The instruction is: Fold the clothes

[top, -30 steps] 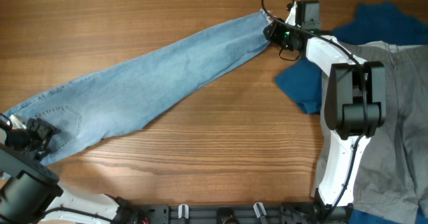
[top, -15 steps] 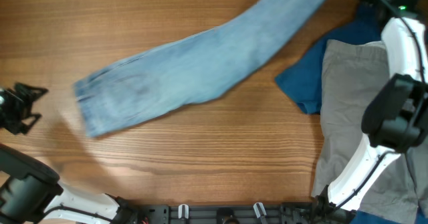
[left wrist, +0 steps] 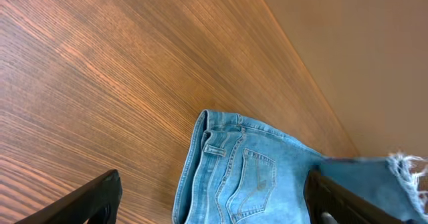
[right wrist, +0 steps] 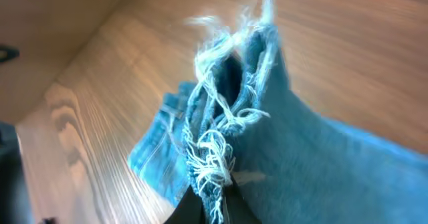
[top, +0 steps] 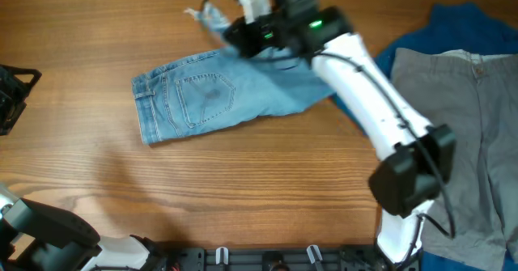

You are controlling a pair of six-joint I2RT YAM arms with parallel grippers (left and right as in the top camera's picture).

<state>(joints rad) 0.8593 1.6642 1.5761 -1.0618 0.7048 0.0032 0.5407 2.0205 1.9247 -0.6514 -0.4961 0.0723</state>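
Observation:
The light-blue jeans (top: 198,99) lie on the table left of centre, waist and back pocket up, with the legs rising off the table to the right. My right gripper (top: 233,30) is shut on the frayed hems (top: 204,15) and holds them in the air above the far side of the waist part. In the right wrist view the white frayed threads (right wrist: 217,154) sit pinched between my fingers (right wrist: 215,207). My left gripper (top: 18,93) is open and empty at the far left edge, apart from the jeans. In the left wrist view the waist (left wrist: 247,177) lies ahead between the spread fingers (left wrist: 214,209).
Grey-khaki trousers (top: 465,133) lie along the right side of the table, with a dark royal-blue shirt (top: 465,27) partly under them at the far right. The right arm (top: 380,101) stretches diagonally over the table's middle.
My right gripper has carried the hems from the far right across to the left, doubling the legs over. The jeans slid right, away from the left gripper, which let go and drew back.

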